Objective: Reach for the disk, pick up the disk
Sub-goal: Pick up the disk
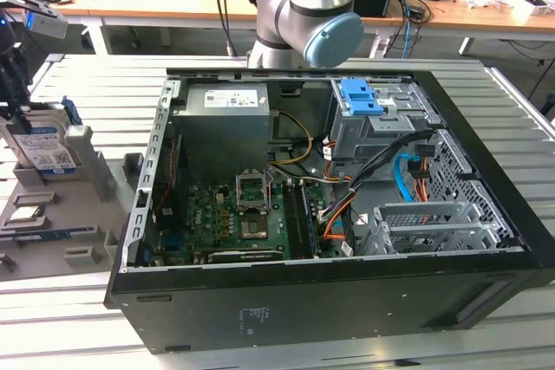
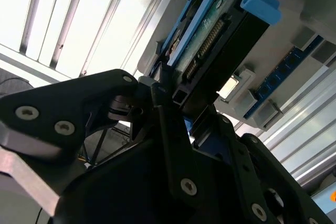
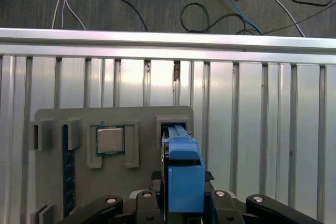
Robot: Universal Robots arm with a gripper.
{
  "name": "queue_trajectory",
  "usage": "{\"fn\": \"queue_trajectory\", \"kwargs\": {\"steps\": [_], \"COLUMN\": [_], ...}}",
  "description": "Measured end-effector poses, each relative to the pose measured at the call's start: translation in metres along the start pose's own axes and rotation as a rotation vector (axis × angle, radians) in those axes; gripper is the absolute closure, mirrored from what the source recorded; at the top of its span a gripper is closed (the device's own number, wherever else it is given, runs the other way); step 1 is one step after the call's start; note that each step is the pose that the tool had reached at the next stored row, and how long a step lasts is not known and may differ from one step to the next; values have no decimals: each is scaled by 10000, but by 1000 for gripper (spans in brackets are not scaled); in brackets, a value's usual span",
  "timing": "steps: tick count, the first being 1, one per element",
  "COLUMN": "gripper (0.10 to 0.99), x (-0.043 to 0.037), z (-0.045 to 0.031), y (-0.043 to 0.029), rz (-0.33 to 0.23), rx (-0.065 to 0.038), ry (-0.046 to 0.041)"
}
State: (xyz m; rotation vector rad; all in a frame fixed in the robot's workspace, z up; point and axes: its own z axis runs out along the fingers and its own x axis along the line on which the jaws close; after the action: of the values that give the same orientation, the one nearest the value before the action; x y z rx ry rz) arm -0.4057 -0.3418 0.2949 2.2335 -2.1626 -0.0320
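Hand: clenched on the disk. In both wrist views its black fingers sit tight against the two flanks of the blue carrier. It is at the exterior view's far left.
Disk: stands on edge in a slot of the grey holder, with its label facing the room. Its connector edge shows in the second wrist view.
Holder: a grey moulded tray lying on the table, just beside the computer case.
Chip: flat in a square recess near the disk's slot, not touching the disk.
Memory stick: blue, lying in the holder beyond the chip.
Table: slatted metal, carrying the holder and the case.
Computer case: black and open, with boards and cables showing, well apart from the hand.
Arm: a grey joint with a blue cap, behind the case.
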Motion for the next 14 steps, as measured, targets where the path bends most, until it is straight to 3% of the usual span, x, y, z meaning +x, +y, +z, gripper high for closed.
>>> {"fn": "queue_trajectory", "kwargs": {"steps": [10, 14], "gripper": [722, 722], "x": [0, 1], "z": [4, -140], "y": [0, 1], "rz": [1, 1], "rx": [0, 1], "ry": [0, 0]}}
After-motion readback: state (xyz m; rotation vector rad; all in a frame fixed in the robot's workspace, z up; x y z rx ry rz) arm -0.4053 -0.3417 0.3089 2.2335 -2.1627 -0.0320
